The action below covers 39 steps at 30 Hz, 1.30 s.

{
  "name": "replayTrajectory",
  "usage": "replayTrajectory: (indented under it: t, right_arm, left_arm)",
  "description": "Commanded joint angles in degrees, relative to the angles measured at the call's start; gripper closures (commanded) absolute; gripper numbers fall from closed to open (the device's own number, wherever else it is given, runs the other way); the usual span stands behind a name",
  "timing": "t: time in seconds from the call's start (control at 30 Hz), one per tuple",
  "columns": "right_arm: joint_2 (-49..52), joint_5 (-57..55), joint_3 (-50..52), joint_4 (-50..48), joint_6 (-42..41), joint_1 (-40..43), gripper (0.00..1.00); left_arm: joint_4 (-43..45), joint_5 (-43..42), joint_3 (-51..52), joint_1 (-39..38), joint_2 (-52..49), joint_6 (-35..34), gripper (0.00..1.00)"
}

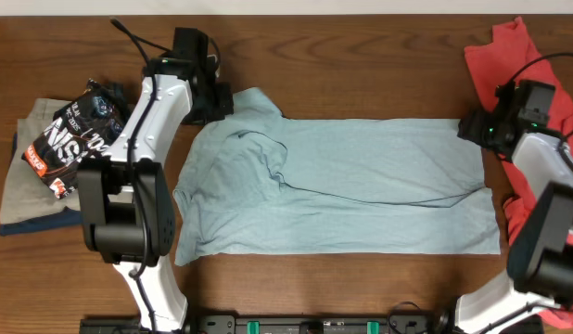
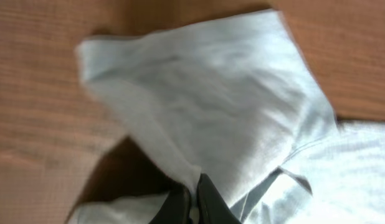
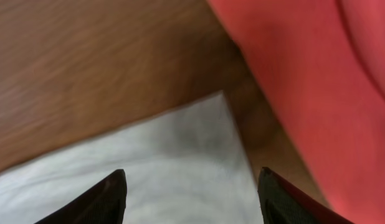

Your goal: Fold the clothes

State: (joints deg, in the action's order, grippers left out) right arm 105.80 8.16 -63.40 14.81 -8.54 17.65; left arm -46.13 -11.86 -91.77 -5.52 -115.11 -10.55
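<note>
The pale blue-grey T-shirt (image 1: 361,186) lies flat on the surface (image 1: 361,56), long axis spanning both arms: left end effector (image 2: 191,202) pinching its sleeve, right end effector (image 3: 191,193) spread just above the opposite hem corner.

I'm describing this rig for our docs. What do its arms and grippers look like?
The left arm and right arm have white links with black joints. A thin black cable loops off each wrist. The left gripper and right gripper have black, tapered fingers.

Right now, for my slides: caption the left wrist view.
Left jaws shut on the pale T-shirt, wooden table behind.
</note>
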Motion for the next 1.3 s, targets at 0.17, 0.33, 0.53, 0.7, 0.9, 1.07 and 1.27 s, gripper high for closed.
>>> replayTrajectory:
  t: [0.17,0.33,0.53,0.7,0.9,1.07,1.27]
  right_arm:
    - [8.6,-1.9,-0.5,-9.9,-6.1,-0.9,0.37]
    - [12.2,-1.5,-0.5,-11.9,-6.7,-1.8,0.66]
    - [10.6,-1.5,-1.0,-10.6,-6.8,-1.6,0.99]
    - [4.2,-1.6,-3.5,-1.6,-6.8,-0.4,0.99]
    - [-7.0,-4.7,-5.4,15.8,-6.6,0.7,0.99]
    - [-11.9,-15.9,-5.3,28.4,-6.6,1.3,0.99]
    - [-12.0,-20.4,-5.1,36.9,-6.6,2.1,0.99]
  left_arm:
    - [-5.0,-0.1,-0.2,0.1,-0.5,-0.9,0.94]
    - [-4.9,-0.1,-0.2,0.1,-0.5,-0.9,0.94]
    - [-5.0,0.8,-0.2,0.1,-0.5,-0.9,0.94]
    - [-5.5,0.9,-0.2,1.2,0.7,-0.9,0.94]
    - [-11.9,0.9,-0.2,3.1,6.4,-0.9,0.94]
    - [-23.5,1.0,-0.2,3.3,9.0,-0.7,0.94]
    - [-30.5,1.0,3.1,3.4,9.2,-0.7,0.93]
